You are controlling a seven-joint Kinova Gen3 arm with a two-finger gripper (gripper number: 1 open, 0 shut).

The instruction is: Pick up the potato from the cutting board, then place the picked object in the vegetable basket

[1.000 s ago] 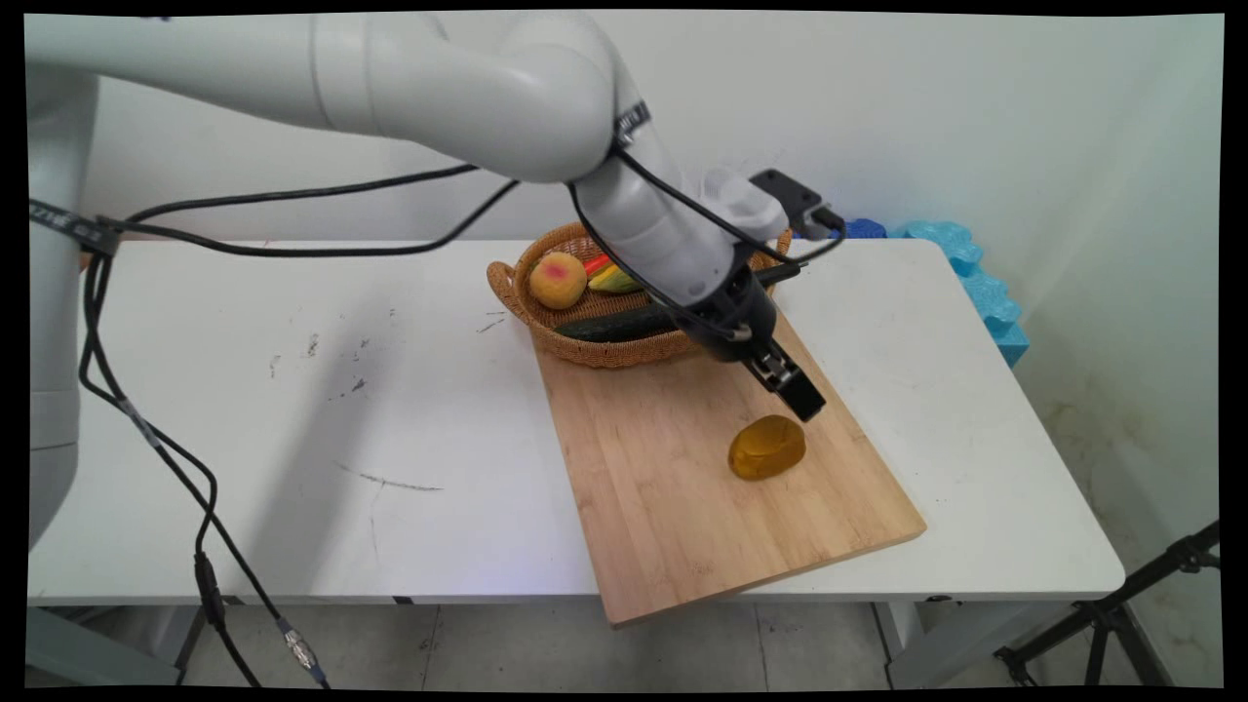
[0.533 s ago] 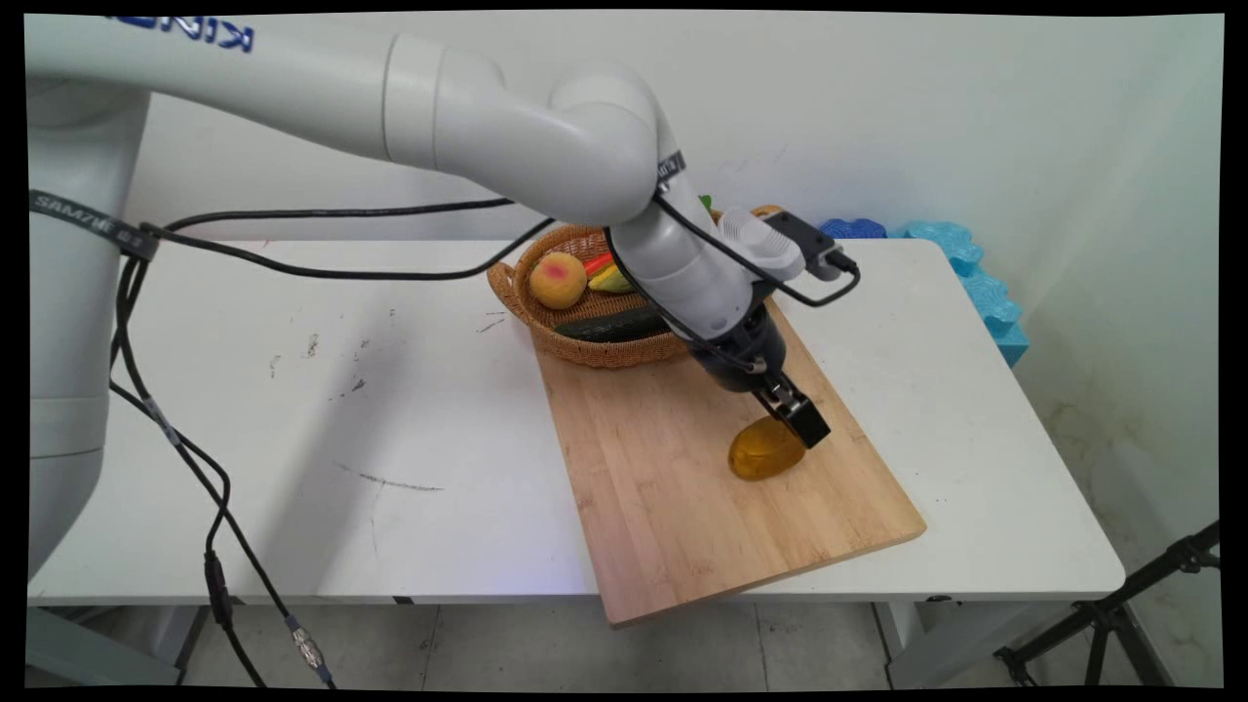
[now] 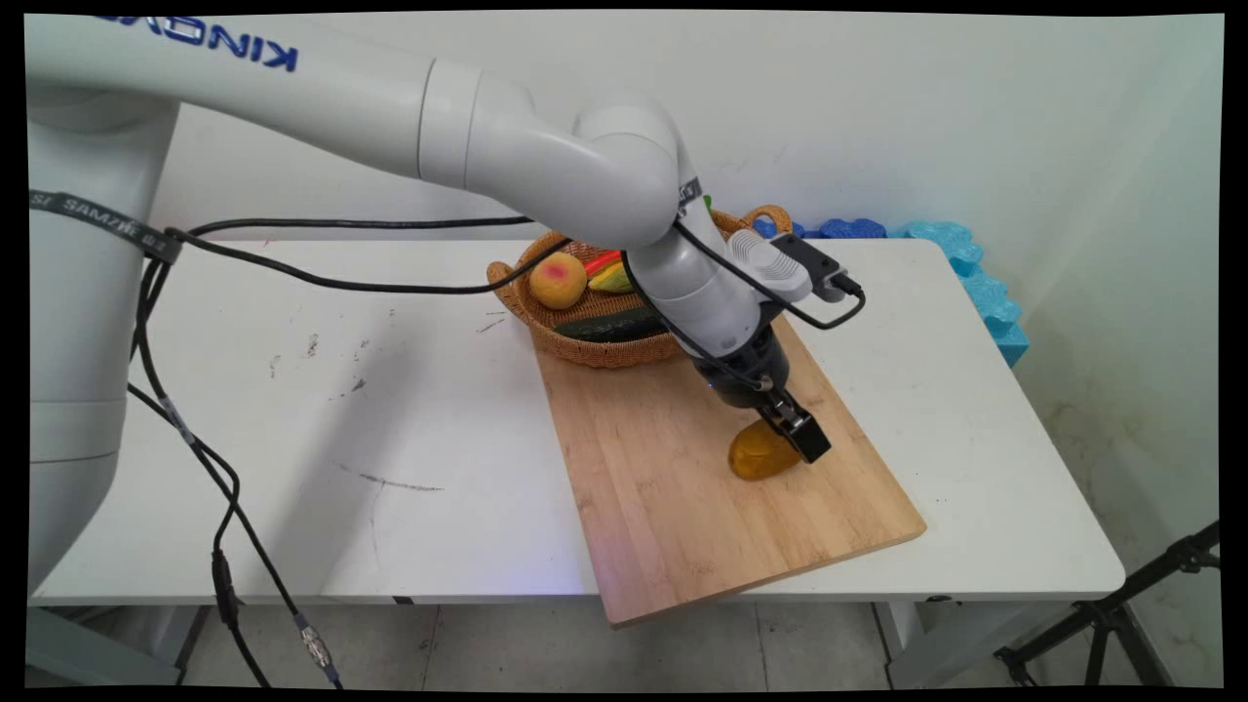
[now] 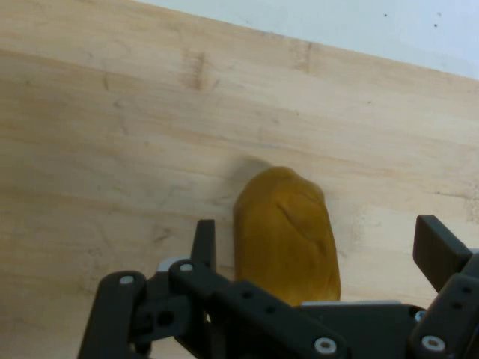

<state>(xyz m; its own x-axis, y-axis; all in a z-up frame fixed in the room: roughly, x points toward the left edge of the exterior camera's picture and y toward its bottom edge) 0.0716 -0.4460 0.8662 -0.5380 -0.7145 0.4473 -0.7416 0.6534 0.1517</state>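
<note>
White table (image 3: 390,409) bears one cutting board (image 3: 682,507), one potato (image 3: 756,458), open end effector (image 3: 795,434) astride.

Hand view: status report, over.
Tool open, fingers either side of the yellow-brown potato. Potato lies on the wooden cutting board. Nothing between them.

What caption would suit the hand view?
Open tool straddling a yellow-brown potato-like lump on a wooden cutting board.

The hand (image 3: 795,434) hides the yellow-brown lump's (image 3: 760,456) upper right end.
</note>
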